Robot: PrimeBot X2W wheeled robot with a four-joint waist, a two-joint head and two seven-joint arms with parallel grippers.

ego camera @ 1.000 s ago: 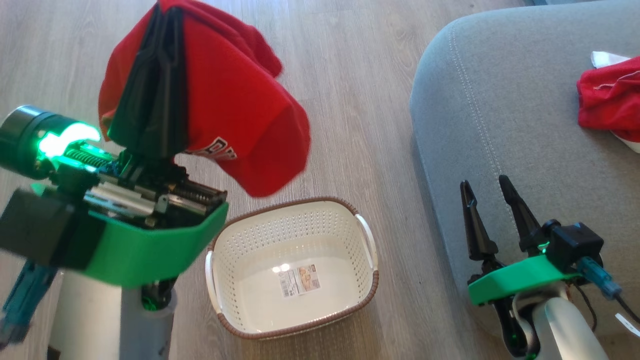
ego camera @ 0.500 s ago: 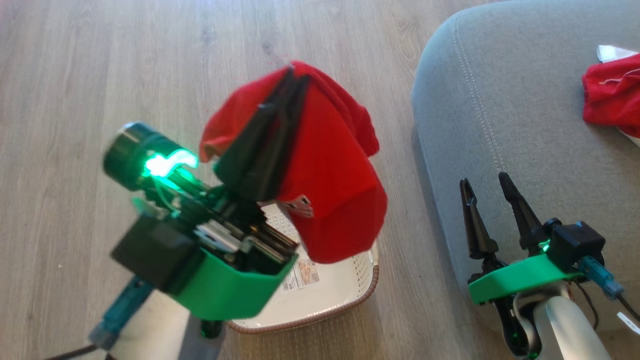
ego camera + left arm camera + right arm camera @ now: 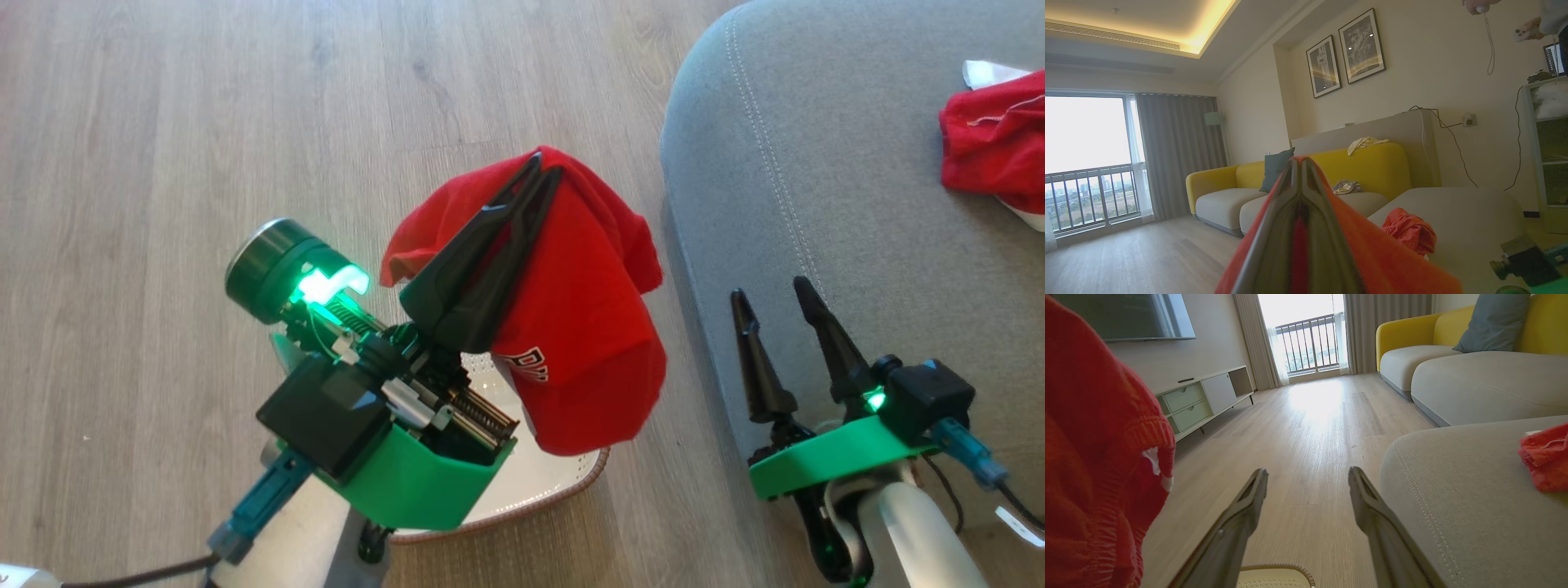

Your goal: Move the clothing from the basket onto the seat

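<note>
Head view: wood floor (image 3: 163,163), left claw (image 3: 545,163) pinching clothing (image 3: 588,327), right claw (image 3: 769,287) spread beside seat (image 3: 816,163).

I read the clothing (image 3: 588,327) as matt red knit cloth, the basket (image 3: 563,482) as smooth cream plastic — seat (image 3: 816,163) coarse grey weave, floor (image 3: 163,163) matt wood-grain.

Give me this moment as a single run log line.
left hand: shut on held garment, raised above basket | right hand: open, empty, by seat edge | second garment: lying on seat
</note>
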